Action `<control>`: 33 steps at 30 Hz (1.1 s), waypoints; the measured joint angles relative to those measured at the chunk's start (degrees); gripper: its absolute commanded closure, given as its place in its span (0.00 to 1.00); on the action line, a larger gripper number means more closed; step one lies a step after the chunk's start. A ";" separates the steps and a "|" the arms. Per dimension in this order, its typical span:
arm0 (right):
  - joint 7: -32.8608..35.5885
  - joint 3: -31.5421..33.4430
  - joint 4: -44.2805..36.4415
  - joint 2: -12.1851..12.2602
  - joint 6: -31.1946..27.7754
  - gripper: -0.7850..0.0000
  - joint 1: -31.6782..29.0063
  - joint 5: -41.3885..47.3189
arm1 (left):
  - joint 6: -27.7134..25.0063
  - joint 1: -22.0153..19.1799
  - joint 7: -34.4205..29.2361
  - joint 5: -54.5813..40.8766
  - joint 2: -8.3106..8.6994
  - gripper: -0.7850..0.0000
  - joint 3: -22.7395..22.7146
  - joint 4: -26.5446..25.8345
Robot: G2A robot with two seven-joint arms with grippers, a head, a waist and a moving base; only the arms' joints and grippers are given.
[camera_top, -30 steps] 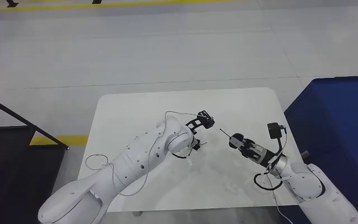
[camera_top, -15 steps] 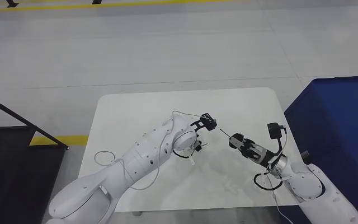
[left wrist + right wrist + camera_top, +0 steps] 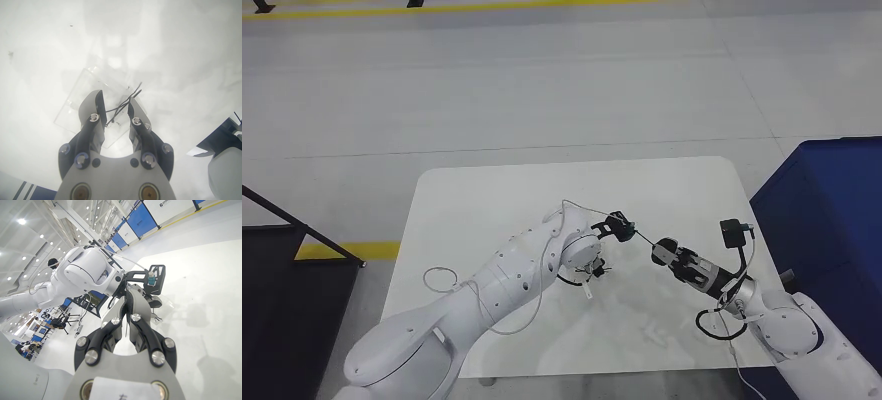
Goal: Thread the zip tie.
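My right gripper is shut on a thin black zip tie that runs up between its fingers. From above, that zip tie sticks out of the right gripper toward the left arm, and its tip reaches the black camera mount on that wrist. My left gripper is open and points down at a clear plastic tray. A few loose black zip ties lie on the tray, under and between the fingers. In the top view the left gripper hangs near the table's middle.
The white table has bare surface on its left and far sides. A dark blue cabinet stands close against the table's right side. A black rail runs off to the left, beyond the table.
The left arm's wrist has swung to the right, toward the right gripper, so its camera mount now meets the tip of the held zip tie. The right arm has kept still.
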 measured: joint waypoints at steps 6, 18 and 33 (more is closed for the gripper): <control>0.00 0.00 0.00 0.00 0.00 1.00 0.00 0.00 | 2.04 -0.38 2.09 2.25 -0.88 0.69 -0.31 1.46; 0.00 0.00 0.00 0.00 0.00 1.00 0.00 0.00 | 1.01 -0.07 -1.54 5.52 0.05 0.65 -2.95 -2.54; 0.00 0.00 0.00 0.00 0.00 1.00 0.00 0.00 | -3.08 2.78 -5.49 8.22 0.66 0.69 -3.48 -4.73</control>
